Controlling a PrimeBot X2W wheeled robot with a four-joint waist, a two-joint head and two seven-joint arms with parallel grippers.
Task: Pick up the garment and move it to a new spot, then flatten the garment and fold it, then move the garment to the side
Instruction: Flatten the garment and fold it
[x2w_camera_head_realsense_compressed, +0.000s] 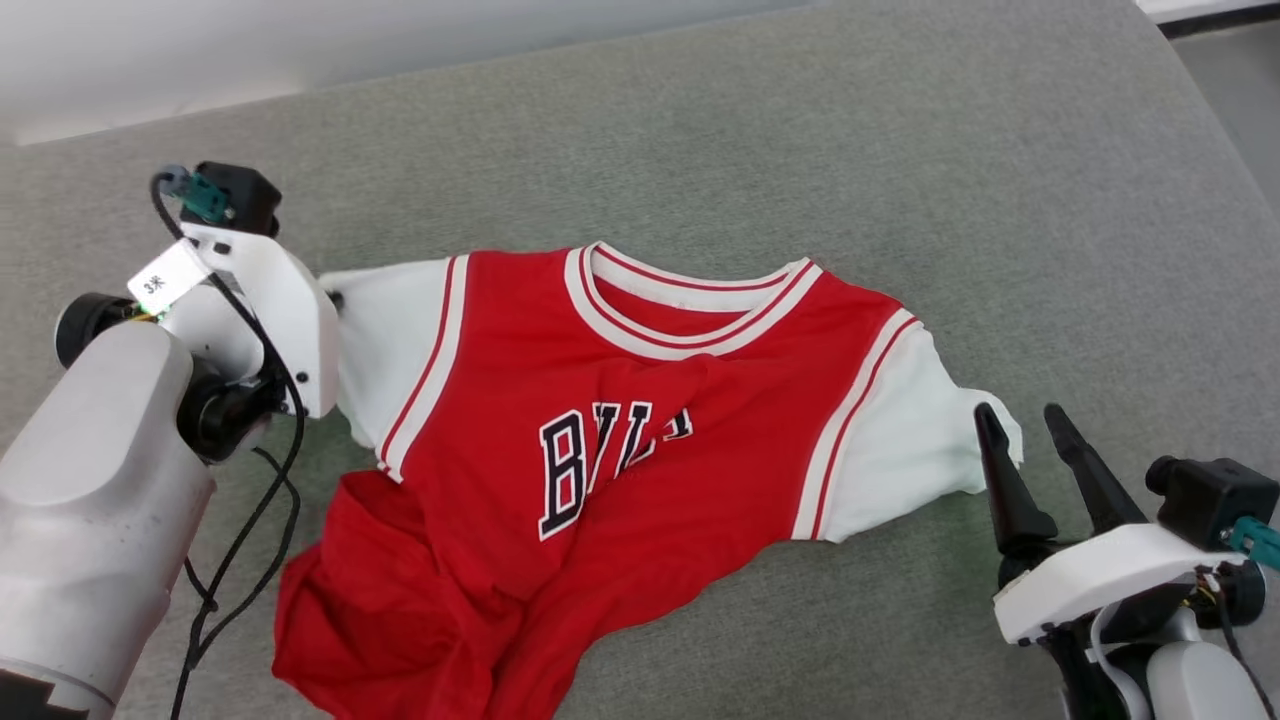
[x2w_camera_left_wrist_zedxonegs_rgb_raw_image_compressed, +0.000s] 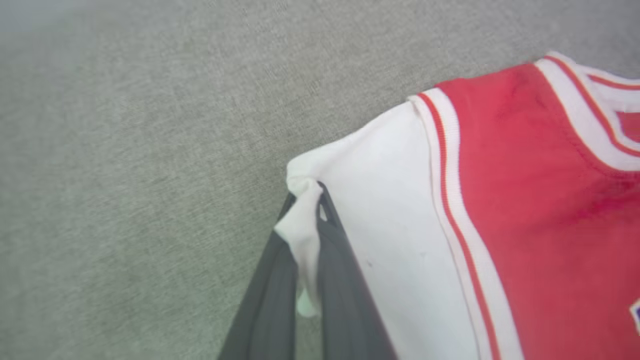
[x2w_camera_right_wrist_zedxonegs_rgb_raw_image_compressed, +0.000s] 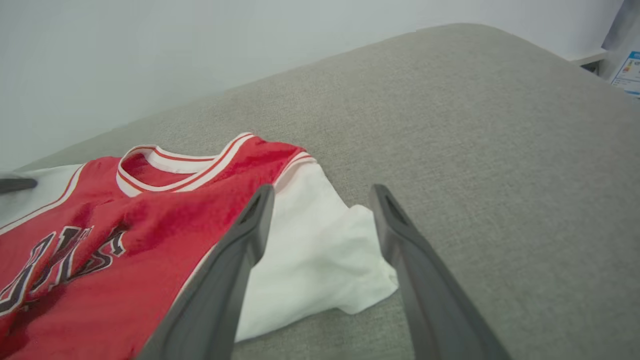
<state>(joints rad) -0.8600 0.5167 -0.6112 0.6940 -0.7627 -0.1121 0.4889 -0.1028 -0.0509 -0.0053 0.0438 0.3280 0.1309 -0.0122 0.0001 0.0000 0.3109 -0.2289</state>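
The garment (x2w_camera_head_realsense_compressed: 600, 400), a red jersey with white sleeve parts, striped trim and black lettering, lies face up and rumpled on the grey surface; its lower hem is bunched at the front left. My left gripper (x2w_camera_left_wrist_zedxonegs_rgb_raw_image_compressed: 306, 200) is shut on the corner of the garment's (x2w_camera_left_wrist_zedxonegs_rgb_raw_image_compressed: 525, 200) white left sleeve, a fold of white cloth pinched between its dark fingers (x2w_camera_left_wrist_zedxonegs_rgb_raw_image_compressed: 340, 280). In the head view that gripper (x2w_camera_head_realsense_compressed: 335, 298) is mostly hidden behind its white wrist. My right gripper (x2w_camera_head_realsense_compressed: 1025, 425) stands open at the edge of the right white sleeve (x2w_camera_right_wrist_zedxonegs_rgb_raw_image_compressed: 320, 250), fingers (x2w_camera_right_wrist_zedxonegs_rgb_raw_image_compressed: 250, 235) over the cloth without gripping it.
The garment lies on a wide grey fabric-covered surface (x2w_camera_head_realsense_compressed: 800, 130) with free room behind and to the right. A pale wall runs along the far edge. A black cable (x2w_camera_head_realsense_compressed: 250, 520) hangs from my left arm near the garment's lower left.
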